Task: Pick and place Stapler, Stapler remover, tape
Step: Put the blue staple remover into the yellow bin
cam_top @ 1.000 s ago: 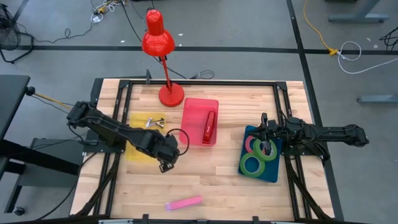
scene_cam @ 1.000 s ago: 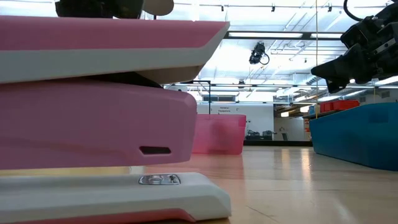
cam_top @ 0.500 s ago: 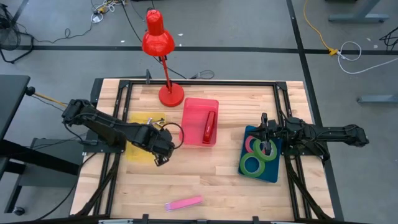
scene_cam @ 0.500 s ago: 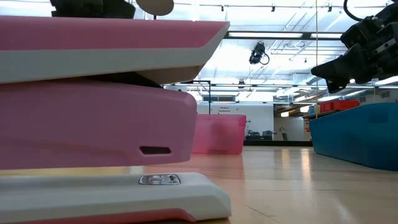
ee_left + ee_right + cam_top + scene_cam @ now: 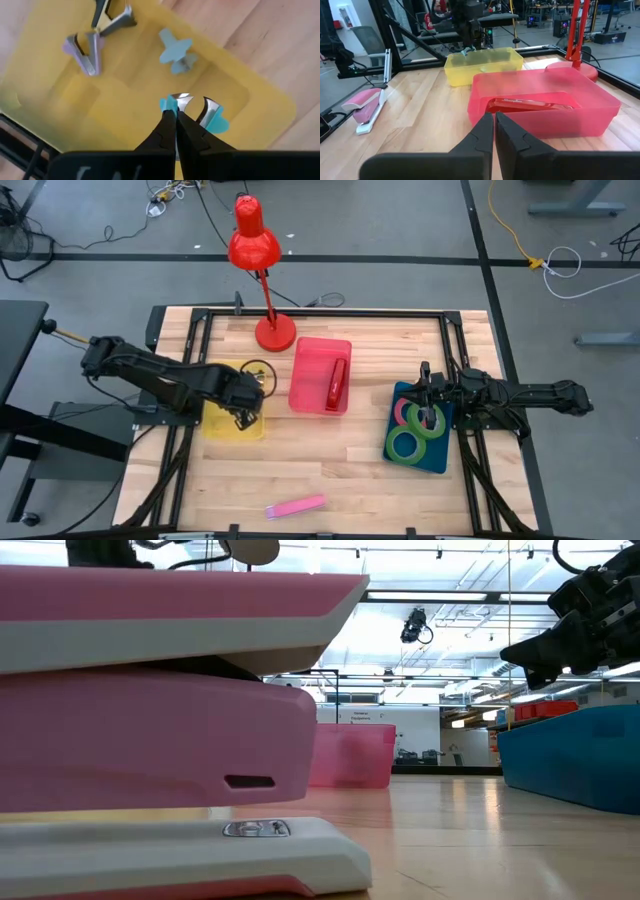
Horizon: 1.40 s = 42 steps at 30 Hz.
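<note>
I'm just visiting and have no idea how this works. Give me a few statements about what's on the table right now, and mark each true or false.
1. The left tool is over the yellow tray, pinching a blue staple remover. True.
2. A pink stapler lies inside the red bin. False: it lies on the bare wood near the table's front edge; the bin holds a red stapler.
3. The blue bin holds three tape rolls. True.
4. The right tool is holding a tape roll. False: its fingers are shut on nothing.
</note>
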{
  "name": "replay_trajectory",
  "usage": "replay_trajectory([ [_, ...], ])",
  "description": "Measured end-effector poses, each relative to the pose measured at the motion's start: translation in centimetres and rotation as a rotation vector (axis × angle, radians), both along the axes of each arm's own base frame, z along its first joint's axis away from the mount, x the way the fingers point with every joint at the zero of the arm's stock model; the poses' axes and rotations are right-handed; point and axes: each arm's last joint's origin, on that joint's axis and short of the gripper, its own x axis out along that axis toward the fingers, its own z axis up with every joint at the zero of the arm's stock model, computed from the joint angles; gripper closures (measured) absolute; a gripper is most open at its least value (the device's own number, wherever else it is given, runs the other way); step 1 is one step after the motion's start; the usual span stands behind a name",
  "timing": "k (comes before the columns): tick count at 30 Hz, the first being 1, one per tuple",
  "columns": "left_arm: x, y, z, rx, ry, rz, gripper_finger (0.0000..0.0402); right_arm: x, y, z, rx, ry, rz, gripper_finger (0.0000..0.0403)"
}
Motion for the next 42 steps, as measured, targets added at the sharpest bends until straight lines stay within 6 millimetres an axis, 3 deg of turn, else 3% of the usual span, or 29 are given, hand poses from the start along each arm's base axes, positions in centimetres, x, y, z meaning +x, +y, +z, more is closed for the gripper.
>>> replay_trajectory([
  [9,-1.7,1.3,-0.8,-0.028,0.007,0.055,0.0401,0.0,0.0,0.0,0.000,0.000,0.000,0.0382],
  [15,-1.9,2.2,-1.5,-0.025,0.022,0.093,0.0400,0.0,0.0,0.0,0.000,0.000,0.000,0.0382],
  [30,-2.7,2.6,-5.9,-0.088,0.039,0.137,0.0400,0.0,0.0,0.0,0.000,0.000,0.000,0.0382],
  [42,-2.7,2.7,-6.1,-0.059,0.029,0.140,0.0367,0.0,0.0,0.0,0.000,0.000,0.000,0.0382],
])
